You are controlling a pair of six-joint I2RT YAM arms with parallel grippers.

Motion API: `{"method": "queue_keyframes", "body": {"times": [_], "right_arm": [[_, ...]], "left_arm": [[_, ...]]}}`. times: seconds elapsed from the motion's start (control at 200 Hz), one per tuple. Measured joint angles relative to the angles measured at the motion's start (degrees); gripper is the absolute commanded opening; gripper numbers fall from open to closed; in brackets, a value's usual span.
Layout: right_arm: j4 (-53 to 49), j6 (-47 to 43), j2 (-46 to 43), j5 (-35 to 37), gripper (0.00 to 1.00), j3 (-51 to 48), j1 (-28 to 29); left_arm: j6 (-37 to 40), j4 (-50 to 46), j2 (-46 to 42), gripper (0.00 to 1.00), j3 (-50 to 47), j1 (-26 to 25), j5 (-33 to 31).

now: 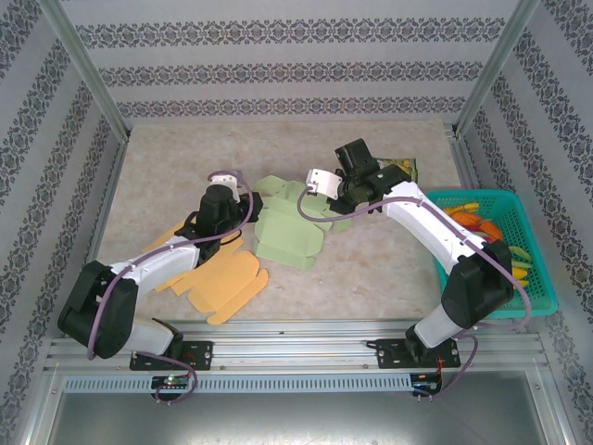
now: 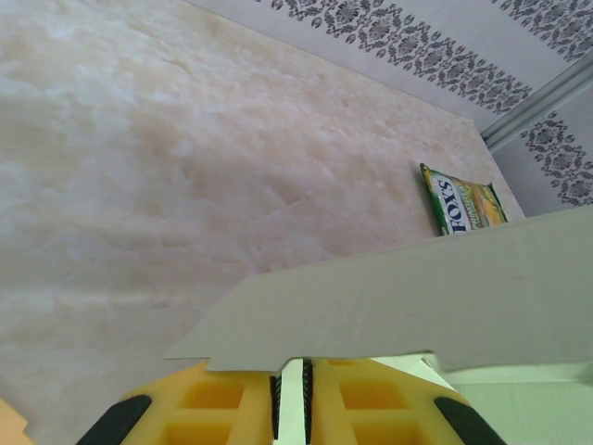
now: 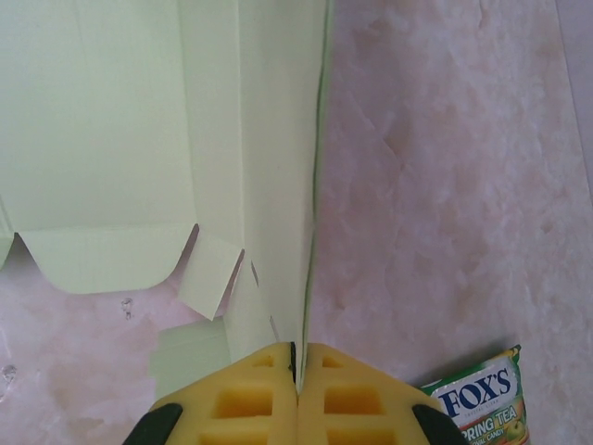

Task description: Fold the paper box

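Note:
The pale green paper box (image 1: 289, 230) lies partly unfolded in the middle of the table. My left gripper (image 1: 243, 209) is at its left edge. In the left wrist view the yellow fingers (image 2: 222, 399) stand almost closed, opening at the paper box, and one of its flaps (image 2: 408, 301) crosses just above the fingertips. My right gripper (image 1: 330, 198) is at the box's far right side. In the right wrist view it (image 3: 297, 357) is shut on a thin upright panel of the paper box (image 3: 111, 120), seen edge-on.
Orange-yellow flat box blanks (image 1: 222, 283) lie at the near left by the left arm. A green basket (image 1: 542, 278) of colourful items stands at the right edge. A Fox's candy bag (image 1: 400, 170) (image 3: 477, 399) (image 2: 463, 202) lies behind the right gripper.

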Motion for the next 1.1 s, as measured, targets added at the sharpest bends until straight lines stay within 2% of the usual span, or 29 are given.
{"method": "queue_keyframes", "body": {"times": [0.375, 0.784, 1.099], "right_arm": [[-1.29, 0.02, 0.00, -3.32, 0.00, 0.00, 0.00], [-2.08, 2.12, 0.87, -5.95, 0.00, 0.00, -0.02], [-1.90, 2.99, 1.60, -7.72, 0.00, 0.00, -0.13]], "left_arm": [[0.02, 0.96, 4.68, 0.18, -0.02, 0.28, -3.34], [-5.29, 9.84, 10.88, 0.19, 1.53, -0.26, 6.56], [-7.06, 13.66, 12.04, 0.19, 3.52, -1.75, 9.33]]}}
